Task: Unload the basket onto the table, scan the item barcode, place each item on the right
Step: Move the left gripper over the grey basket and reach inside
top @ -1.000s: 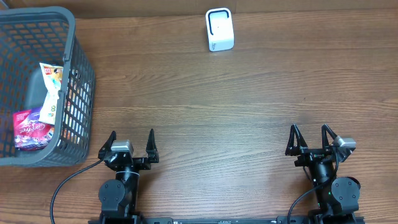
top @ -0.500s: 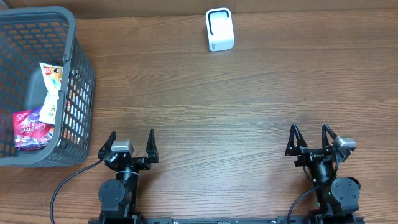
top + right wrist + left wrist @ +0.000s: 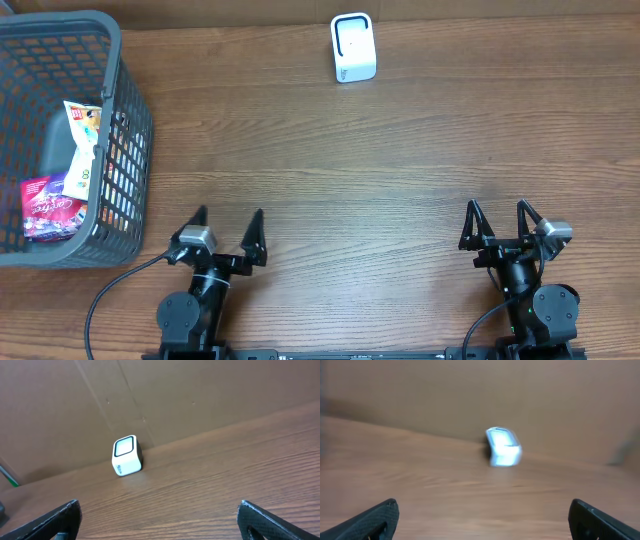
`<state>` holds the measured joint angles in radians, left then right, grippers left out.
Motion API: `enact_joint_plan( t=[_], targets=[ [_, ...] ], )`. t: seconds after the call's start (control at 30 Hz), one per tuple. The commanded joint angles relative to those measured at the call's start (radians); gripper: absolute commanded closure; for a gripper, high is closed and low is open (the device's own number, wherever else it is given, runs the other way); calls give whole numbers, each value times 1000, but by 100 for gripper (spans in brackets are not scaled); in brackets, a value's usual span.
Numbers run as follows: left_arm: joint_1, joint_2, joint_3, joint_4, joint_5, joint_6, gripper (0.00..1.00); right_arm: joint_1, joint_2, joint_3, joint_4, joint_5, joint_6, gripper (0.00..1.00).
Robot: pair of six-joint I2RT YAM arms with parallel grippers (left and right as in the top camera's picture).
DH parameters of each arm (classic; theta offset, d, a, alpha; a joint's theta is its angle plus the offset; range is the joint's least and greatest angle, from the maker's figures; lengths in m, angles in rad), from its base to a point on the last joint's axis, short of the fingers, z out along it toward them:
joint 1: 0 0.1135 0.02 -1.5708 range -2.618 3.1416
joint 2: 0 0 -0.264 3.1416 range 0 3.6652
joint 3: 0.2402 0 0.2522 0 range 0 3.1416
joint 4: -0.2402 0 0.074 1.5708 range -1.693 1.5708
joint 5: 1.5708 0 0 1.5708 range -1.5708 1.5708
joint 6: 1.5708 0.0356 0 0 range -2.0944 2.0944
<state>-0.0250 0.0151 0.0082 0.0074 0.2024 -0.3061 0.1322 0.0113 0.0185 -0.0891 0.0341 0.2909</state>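
My left gripper (image 3: 229, 214) and right gripper (image 3: 497, 206) are spread wide, holding nothing.
Both sit at the near edge of the desk (image 3: 400, 160); snack packets (image 3: 50, 205) lie in the basket (image 3: 135, 130) at the left edge; scanner (image 3: 353, 47) stands at the far edge.

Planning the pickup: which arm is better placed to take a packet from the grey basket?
Likely left: the left gripper sits open beside the grey mesh basket; the right gripper is far off.
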Motion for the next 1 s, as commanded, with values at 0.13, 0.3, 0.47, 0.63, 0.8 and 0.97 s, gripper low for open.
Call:
enact_joint_plan(
  t=[0.13, 0.3, 0.47, 0.63, 0.8, 0.97],
  targets=[
    [5, -10, 43, 355, 337, -93, 0, -3, -8, -11, 8, 13, -4, 0],
    [5, 21, 271, 153, 207, 90, 0, -3, -8, -11, 8, 13, -4, 0],
    [5, 248, 666, -304, 62, 254, 0, -3, -8, -11, 8, 13, -4, 0],
    [5, 511, 969, -536, 325, 512, 0, -3, -8, -11, 8, 13, -4, 0],
    [24, 742, 1243, -663, 76, 445, 0, -3, -8, -11, 8, 13, -4, 0],
    [100, 1070, 1722, -1057, 41, 410, 0, -3, -8, -11, 8, 13, -4, 0]
  ],
)
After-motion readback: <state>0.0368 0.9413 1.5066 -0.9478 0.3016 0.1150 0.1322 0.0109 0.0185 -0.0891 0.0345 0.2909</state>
